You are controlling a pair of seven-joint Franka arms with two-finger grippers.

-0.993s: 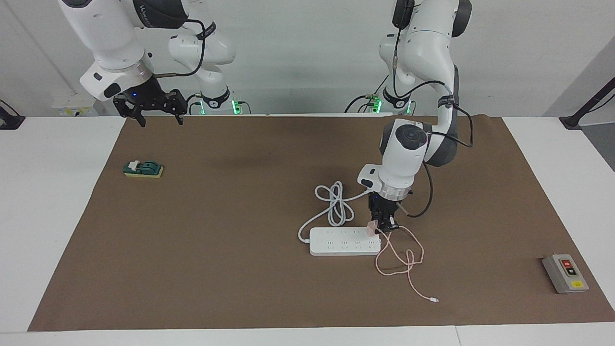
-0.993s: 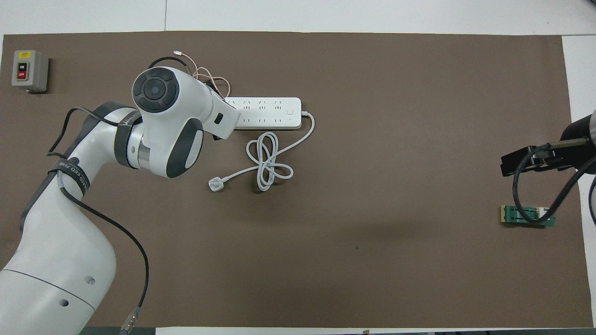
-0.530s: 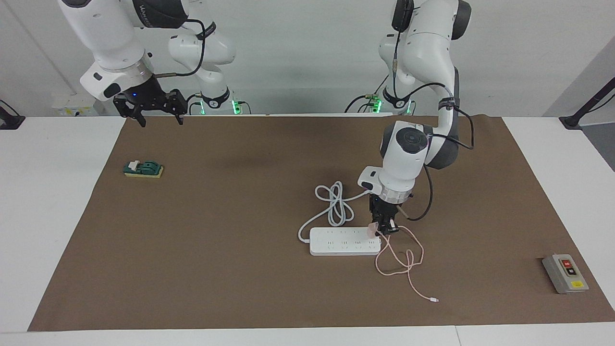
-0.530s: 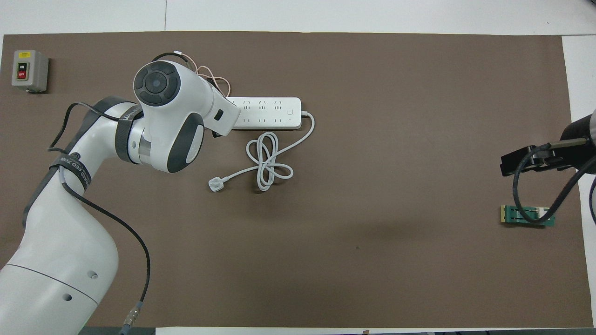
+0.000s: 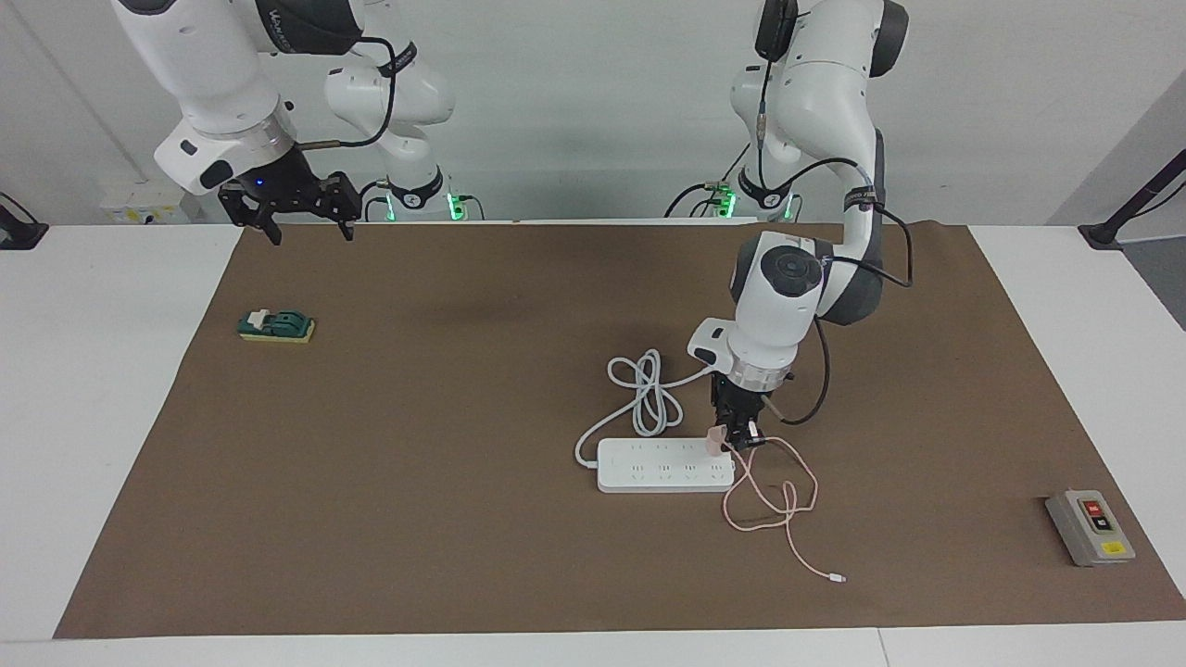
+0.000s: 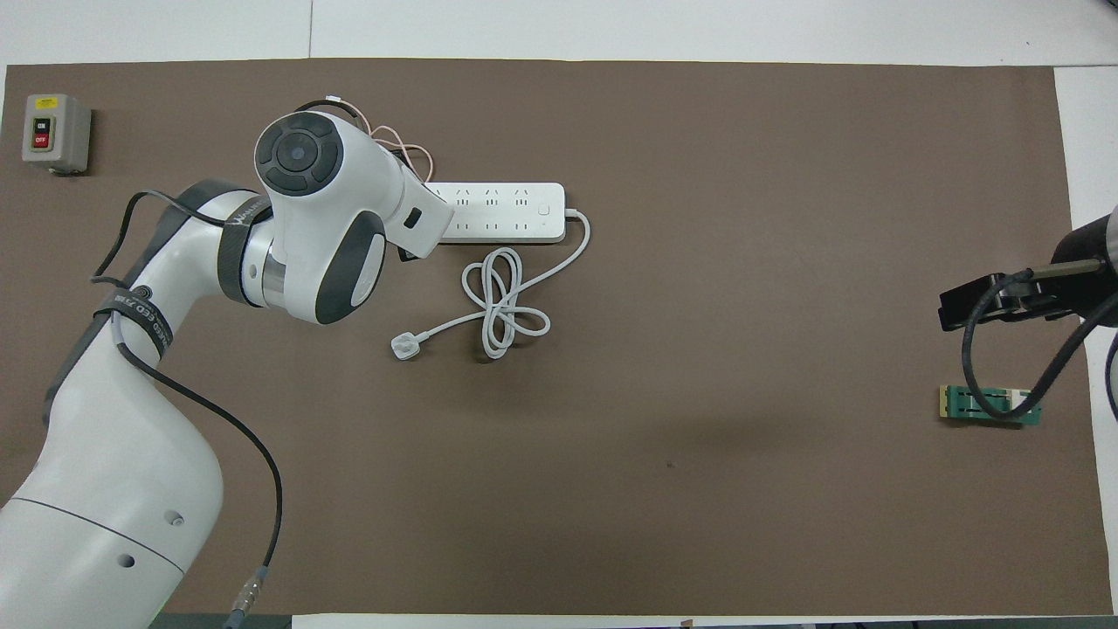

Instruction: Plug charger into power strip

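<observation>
A: Step in hand — seating the plug. The left gripper (image 5: 737,434) points straight down over the end of the power strip (image 5: 663,465) toward the left arm's end of the bench (image 5: 111,417), with its fingers clamped on the charger (image 5: 715,441).

B: Is the charger in a socket?

A: Hard to say. In the facing view the pink cube sits at the strip's top face, in the socket row nearer the robots, but whether the pins have entered is too fine to read. In the overhead view the arm's wrist covers that end.

B: And the cable?

A: The pink cable (image 5: 774,505) trails from the cube onto the mat in loose loops, and its white connector (image 5: 838,579) lies farther from the robots than the strip.

B: Right gripper?

A: The right gripper (image 5: 298,208) waits, fingers apart, up in the air over the mat's edge at its own end, above the green block (image 5: 276,326).

B: Next move?

A: My judgement: a straight downward press, pins square to the slots. The strip lies unheld, so it may slide.
</observation>
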